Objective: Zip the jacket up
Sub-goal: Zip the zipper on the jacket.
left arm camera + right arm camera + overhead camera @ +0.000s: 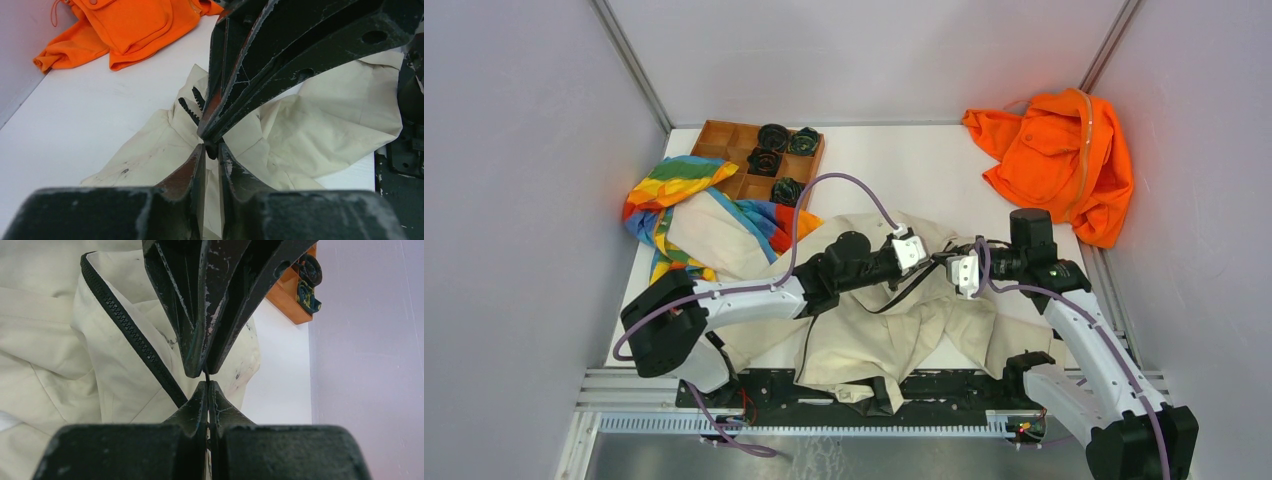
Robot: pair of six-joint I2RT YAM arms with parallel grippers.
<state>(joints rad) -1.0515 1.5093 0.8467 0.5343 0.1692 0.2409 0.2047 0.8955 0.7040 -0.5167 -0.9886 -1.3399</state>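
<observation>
I have both hands meeting tip to tip just above the jacket (864, 340), which lies crumpled on the surface (904, 170) beneath and around them. My right hand (207, 385) has its fingers pressed together. The dark zipper (127, 327) runs down to their tips, though I can't tell if it is pinched. My left hand (211, 148) shows a narrow slit between its fingers with a small dark piece at the tips; gripped or not, I can't tell. An orange garment (1054, 160) lies well beyond the right hand.
</observation>
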